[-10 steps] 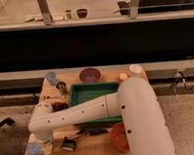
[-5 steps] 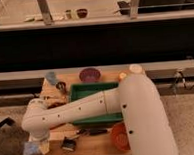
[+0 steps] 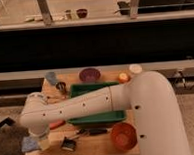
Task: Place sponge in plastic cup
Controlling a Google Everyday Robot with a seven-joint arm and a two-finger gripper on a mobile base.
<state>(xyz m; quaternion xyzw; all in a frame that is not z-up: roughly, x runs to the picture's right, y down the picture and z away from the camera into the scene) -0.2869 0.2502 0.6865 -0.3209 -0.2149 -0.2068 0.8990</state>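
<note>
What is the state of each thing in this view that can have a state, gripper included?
gripper: shut, raised over the table's near corner; grip unclear.
sponge: not in the cup.
plastic cup: upright at the far edge, without sponge.
metal cup: upright.
purple bowl: open side up.
orange bowl: open side up.
green tray: partly hidden by the arm.

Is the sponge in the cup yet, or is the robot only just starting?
Nothing is done yet: the sponge is not in the pale blue plastic cup at the back. In hand: the robot's hand is raised over the front left corner of the wooden table, shut; whether it grips is unclear. Left: lifting, carrying and dropping it in the cup.
</note>
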